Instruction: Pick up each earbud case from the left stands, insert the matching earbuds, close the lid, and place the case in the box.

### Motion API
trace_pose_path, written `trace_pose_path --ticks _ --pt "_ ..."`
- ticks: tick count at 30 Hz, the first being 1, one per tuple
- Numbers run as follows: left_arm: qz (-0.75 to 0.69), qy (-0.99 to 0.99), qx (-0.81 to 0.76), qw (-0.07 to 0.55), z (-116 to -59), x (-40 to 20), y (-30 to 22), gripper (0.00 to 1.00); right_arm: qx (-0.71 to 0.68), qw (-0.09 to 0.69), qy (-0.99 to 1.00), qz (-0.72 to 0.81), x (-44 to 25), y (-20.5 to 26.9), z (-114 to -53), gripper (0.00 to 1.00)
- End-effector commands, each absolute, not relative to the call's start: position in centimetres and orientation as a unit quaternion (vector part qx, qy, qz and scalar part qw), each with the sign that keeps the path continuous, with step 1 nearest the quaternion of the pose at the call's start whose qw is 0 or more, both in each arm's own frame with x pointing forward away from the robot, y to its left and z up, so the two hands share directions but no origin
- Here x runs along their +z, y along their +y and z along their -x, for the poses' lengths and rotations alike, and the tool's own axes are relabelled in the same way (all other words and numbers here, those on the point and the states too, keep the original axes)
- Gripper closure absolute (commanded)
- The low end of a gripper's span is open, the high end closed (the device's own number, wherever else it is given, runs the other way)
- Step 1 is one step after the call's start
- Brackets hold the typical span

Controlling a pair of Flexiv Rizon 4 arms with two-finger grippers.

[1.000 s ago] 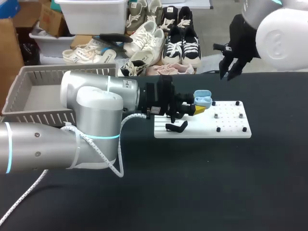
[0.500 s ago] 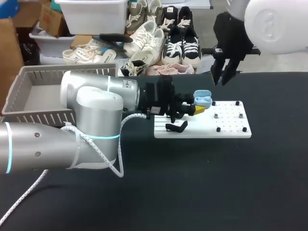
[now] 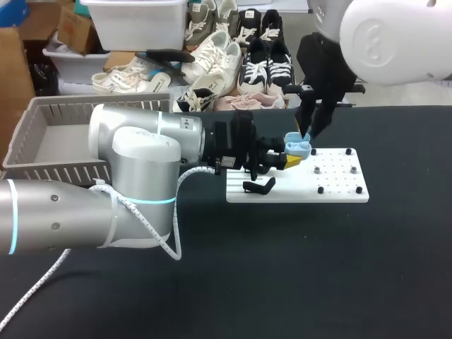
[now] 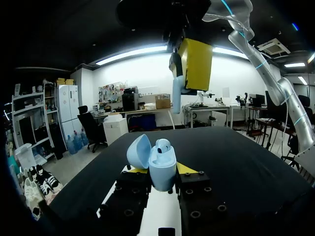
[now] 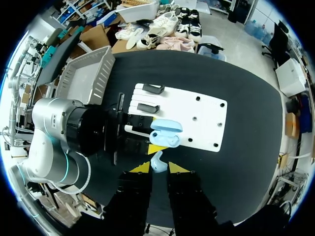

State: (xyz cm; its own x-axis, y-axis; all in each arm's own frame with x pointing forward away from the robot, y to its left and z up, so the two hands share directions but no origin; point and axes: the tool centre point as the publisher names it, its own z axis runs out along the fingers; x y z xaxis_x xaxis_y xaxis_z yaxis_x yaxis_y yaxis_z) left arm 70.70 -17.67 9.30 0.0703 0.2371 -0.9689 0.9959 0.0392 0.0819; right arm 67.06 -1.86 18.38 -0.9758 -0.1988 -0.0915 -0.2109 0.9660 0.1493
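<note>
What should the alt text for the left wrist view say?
The left tool grips an open light-blue earbud case, lid tipped back, with one earbud seated inside. Above it, the right tool holds a second earbud between its yellow tips.

The left hand [image 3: 289, 157] holds an open blue earbud case [image 3: 298, 146] over the white board [image 3: 339, 185], right hand [image 3: 308, 128] seemingly just above.

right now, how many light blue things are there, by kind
earbud case: 1
earbuds: 2, seated earbud in the case, held earbud in the right gripper
total: 3
</note>
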Motion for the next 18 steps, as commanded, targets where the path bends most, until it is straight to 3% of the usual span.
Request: trace_pose_path --ticks 1,18 --pt "-0.562 0.547 -0.405 0.47 -70.7 9.2 -17.6 1.0 0.076 0.037 0.99 0.111 17.1 -1.6 -67.8 1.0" --pt "-0.562 0.547 -0.405 0.47 -70.7 9.2 -17.6 1.0 0.087 0.038 0.986 0.136 16.0 -1.3 -69.2 1.0"
